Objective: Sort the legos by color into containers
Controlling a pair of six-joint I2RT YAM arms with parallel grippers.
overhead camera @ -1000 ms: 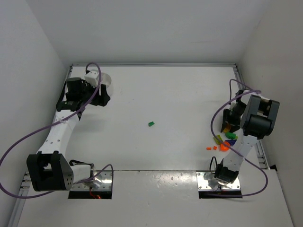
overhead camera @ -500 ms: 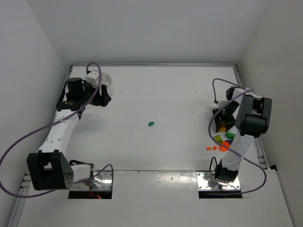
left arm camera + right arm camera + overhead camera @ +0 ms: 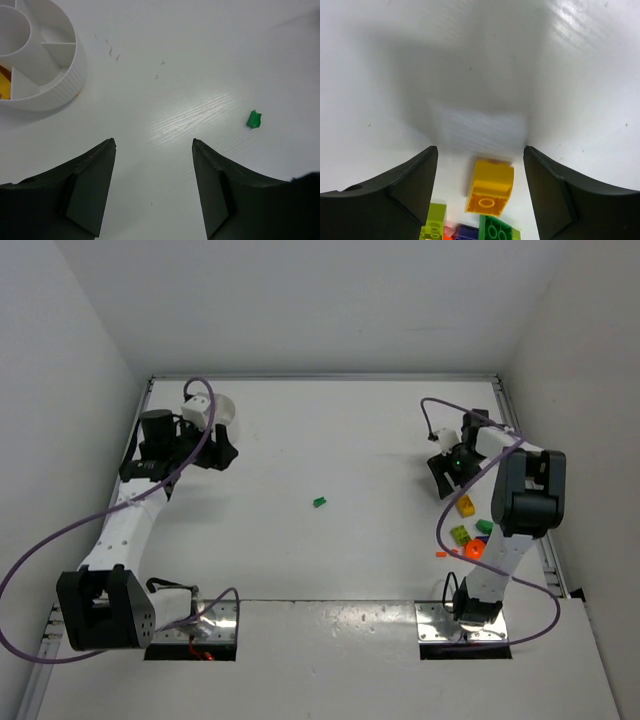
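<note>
Pile, risk: the lime brick (image 3: 434, 220), dark-green brick (image 3: 496, 231) and blue brick (image 3: 466, 233) crowd the near end of the yellow brick (image 3: 490, 187). Jaws closing there would likely drag in a neighbour, so two colours travel together.
Yellow brick, risk: it lies slightly skewed to the jaw line, and a pinch on its corners may spin it or squirt it out.
Lone green brick (image 3: 254, 119), risk: it is tiny, on bare table (image 3: 380, 440), and an off-centre close probably flicks it away.
Dish (image 3: 55, 97), risk: it is low and looks light. A finger brushing its ribbed wall may shove it, and a release over an inner wall may land in the wrong section.
Orange round piece (image 3: 473, 550), place: nearest the right arm's base, well short of the pincer.
Right pincer (image 3: 480, 150): jaws wide apart, holding nothing.
Yellow brick, place: flat on the table, in line with the gap but back from the fingertips, touching neither finger.
Lone green brick, place: mid-table between the arms, ahead and right of the left pincer, well apart.
Left pincer (image 3: 153, 144): jaws spread, empty.
Dish, place: far left of the table, ahead and left of the left pincer, near but not touching. One section holds something yellow.
</note>
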